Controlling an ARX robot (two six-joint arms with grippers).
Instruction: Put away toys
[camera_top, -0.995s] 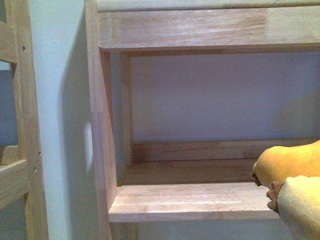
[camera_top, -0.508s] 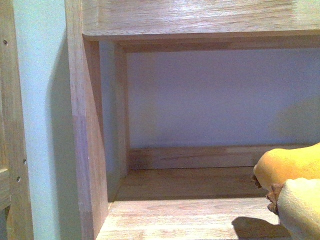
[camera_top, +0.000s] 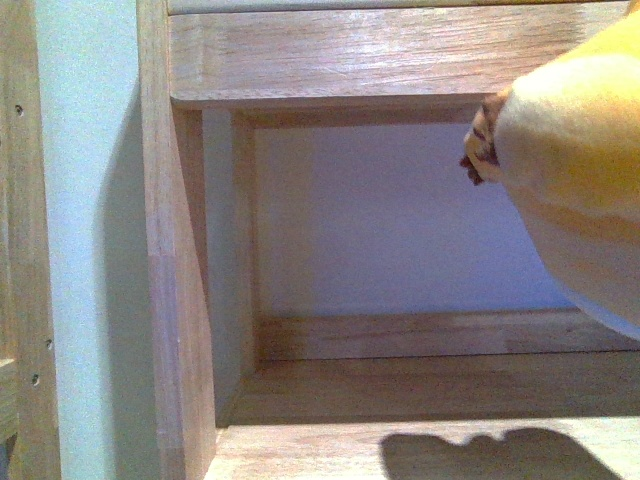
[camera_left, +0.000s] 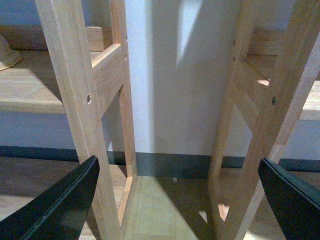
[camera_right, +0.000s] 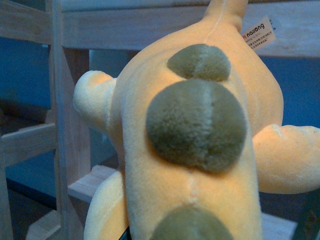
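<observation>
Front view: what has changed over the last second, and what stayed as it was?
The yellow plush toy rose from the lower right corner to the upper right, now level with the shelf unit's upper board; its shadow falls on the lower shelf board. The camera also drew nearer the shelf. Nothing was let go: the toy stays aloft, not yet on the shelf.

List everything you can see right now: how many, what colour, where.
Plush toy: one, orange-yellow with olive back spots, in the air before the shelf opening.
Label: one, white, on the toy.
Shelf units: two, light wood, side by side against the wall.
Wall: one, pale, behind the shelves.
Baseboard: one, dark, at the wall's foot.
Left gripper: one, black, open, facing the gap between the units.
Right gripper: one, dark, nearly all hidden by the toy.
</observation>
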